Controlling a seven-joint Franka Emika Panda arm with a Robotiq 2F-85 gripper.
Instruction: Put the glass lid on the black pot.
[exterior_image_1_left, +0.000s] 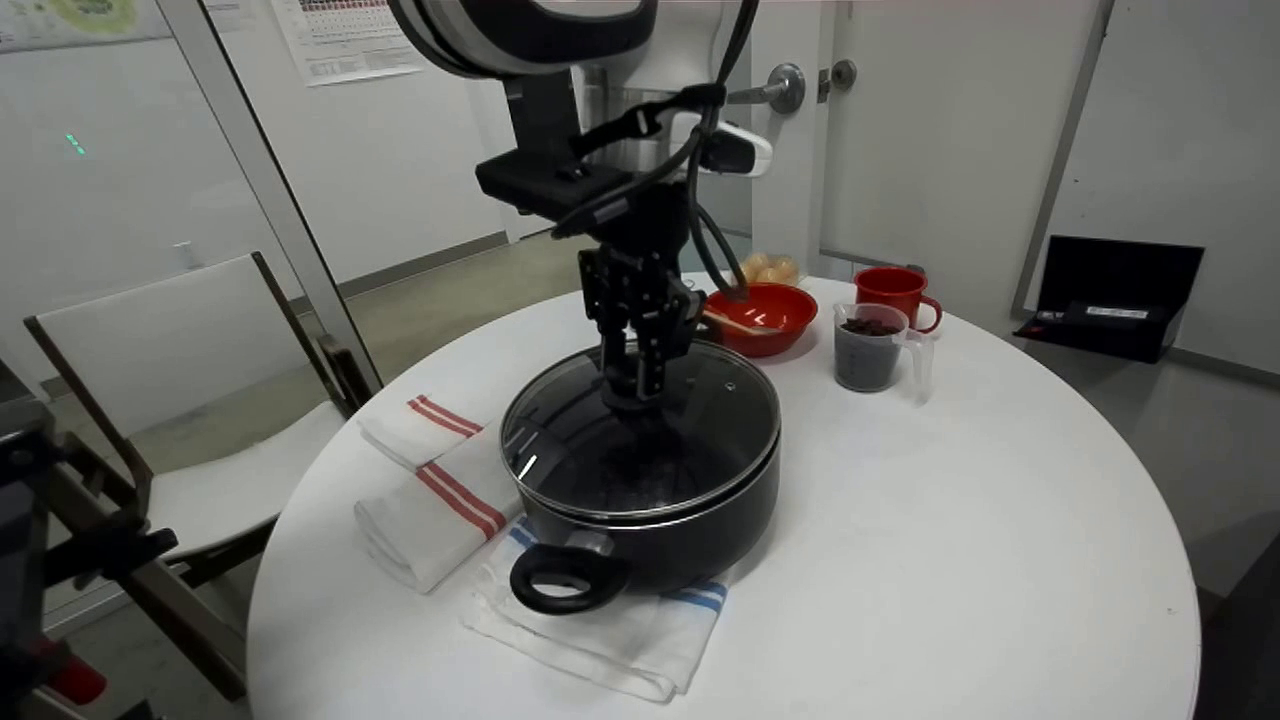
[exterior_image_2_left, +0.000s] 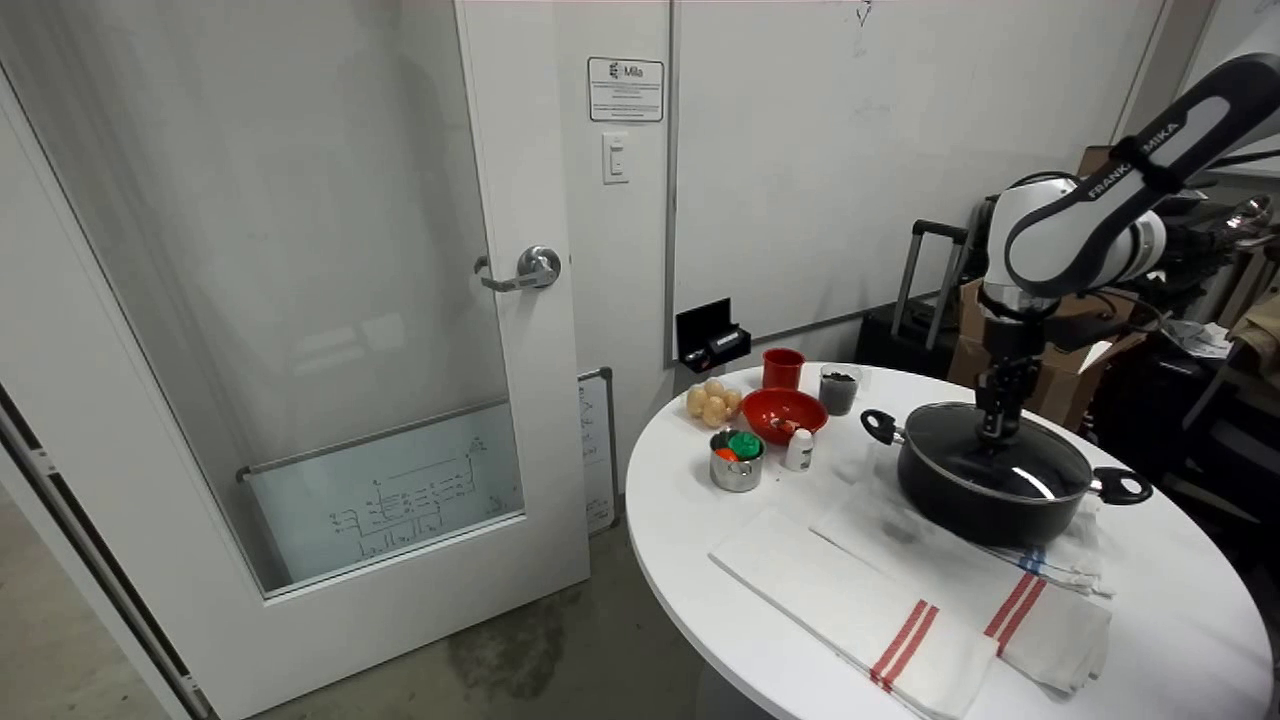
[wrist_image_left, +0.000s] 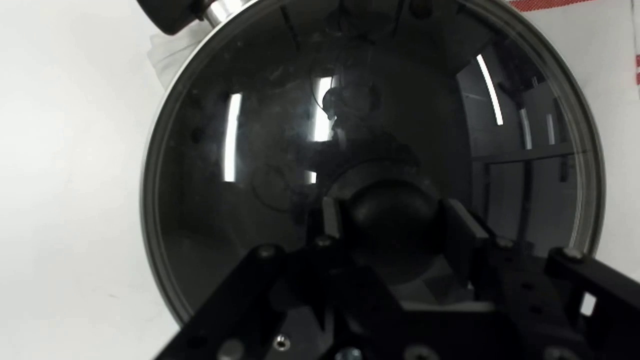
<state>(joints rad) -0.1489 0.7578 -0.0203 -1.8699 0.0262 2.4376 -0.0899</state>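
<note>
The black pot (exterior_image_1_left: 700, 550) stands on a folded cloth on the table, with its loop handles out to the sides; it also shows in an exterior view (exterior_image_2_left: 950, 505). The glass lid (exterior_image_1_left: 555, 450) lies over the pot's mouth in both exterior views (exterior_image_2_left: 940, 440). In an exterior view a thin gap shows between the rims at the front; I cannot tell if the lid is fully seated. My gripper (exterior_image_1_left: 632, 385) points down at the lid's centre. In the wrist view its fingers (wrist_image_left: 392, 220) are shut on the dark knob of the lid (wrist_image_left: 260, 130), which hides most of the pot.
White towels with red stripes (exterior_image_1_left: 465, 490) lie beside the pot. A red bowl (exterior_image_1_left: 765, 315), a clear measuring cup (exterior_image_1_left: 868, 355), a red mug (exterior_image_1_left: 890, 285), a metal cup (exterior_image_2_left: 736, 470) and a small white bottle (exterior_image_2_left: 799, 450) stand behind on the round white table (exterior_image_1_left: 950, 560).
</note>
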